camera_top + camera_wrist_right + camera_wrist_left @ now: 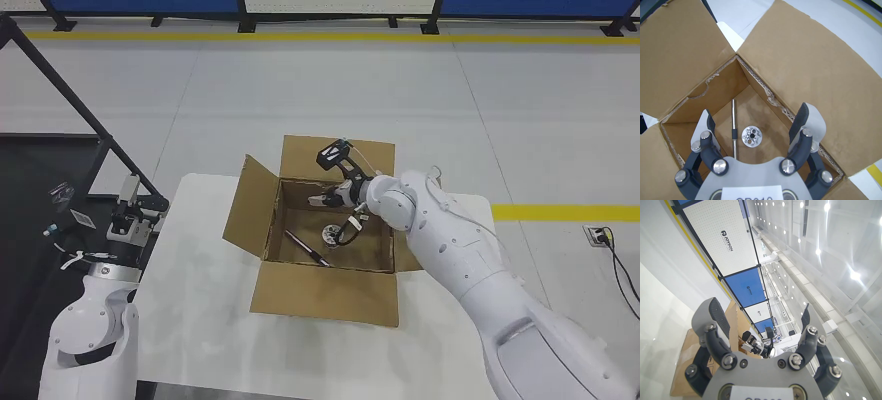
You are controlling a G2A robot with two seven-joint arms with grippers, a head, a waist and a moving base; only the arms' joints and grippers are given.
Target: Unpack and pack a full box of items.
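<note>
An open cardboard box [325, 290] stands on the white table with its flaps spread. On its floor lie a thin metal rod [733, 121] with a dark band and a round metal disc [751, 136] with holes; in the top view the rod [305, 247] and the disc [330, 237] sit side by side. My right gripper [756, 121] hangs open over the box, above the disc, holding nothing; the top view shows my right gripper [333, 198] there. My left gripper [761, 313] is open and empty, raised at the table's left side.
The box [696, 344] and the right arm's gripper [751, 342] show far off in the left wrist view. A black frame [90, 120] stands at the table's left. Bare white tabletop [200, 300] lies left of and in front of the box.
</note>
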